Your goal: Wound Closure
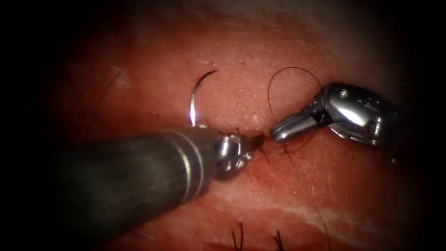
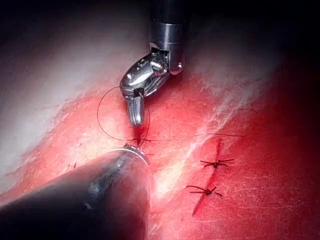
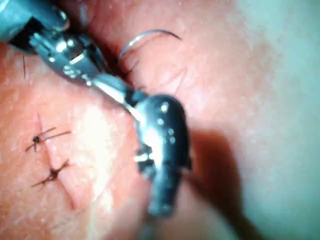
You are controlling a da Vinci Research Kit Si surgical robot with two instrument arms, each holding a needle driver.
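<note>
Endoscope view, centre of frame: the left tool [image 1: 232,151] enters from the lower left, its shaft covering its tip; whether its jaws are parted or closed cannot be told, nor what they hold. Just right of it, the right tool [image 1: 288,128] lies with jaws closed, tip down near a dark puncture in the tissue [image 1: 297,186]; thread [image 1: 288,69] arcs over it, and whether any is pinched between the jaws cannot be told. The needle [image 1: 197,95] stands above the left tool, curving to the upper centre, its point free of the tissue; its lower end sits behind the shaft, contact unseen. Judged, both tips converge on the stitch site. The left wrist view shows two finished knots [image 2: 216,163]. No writing or brand is legible.
</note>
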